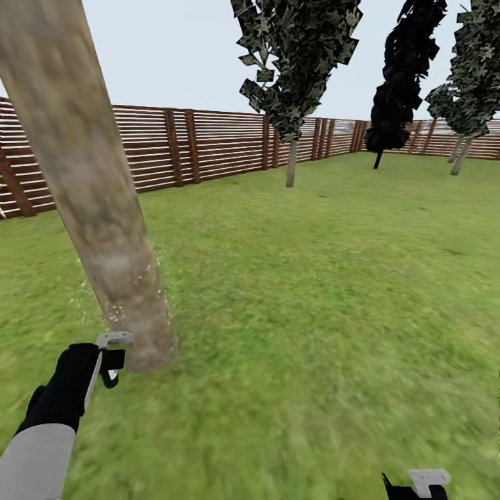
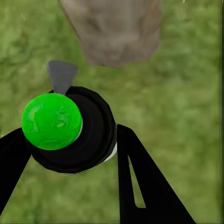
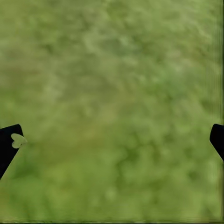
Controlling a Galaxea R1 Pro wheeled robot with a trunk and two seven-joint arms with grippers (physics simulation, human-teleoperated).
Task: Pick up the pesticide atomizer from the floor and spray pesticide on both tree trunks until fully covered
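A thick grey-beige tree trunk rises at the left of the head view, its base on the grass lawn. White pesticide specks dot the lowest part of the trunk and the grass beside it. My left gripper is shut on the pesticide atomizer, a black bottle with a green round top and a grey nozzle pointing at the trunk base, close to it. My right gripper hangs open over bare grass, its fingertips wide apart. The second tree is out of view.
A brown slatted fence rings the lawn behind. Three darker trees with thin trunks stand far back near it. Wide open grass stretches to the right of the trunk.
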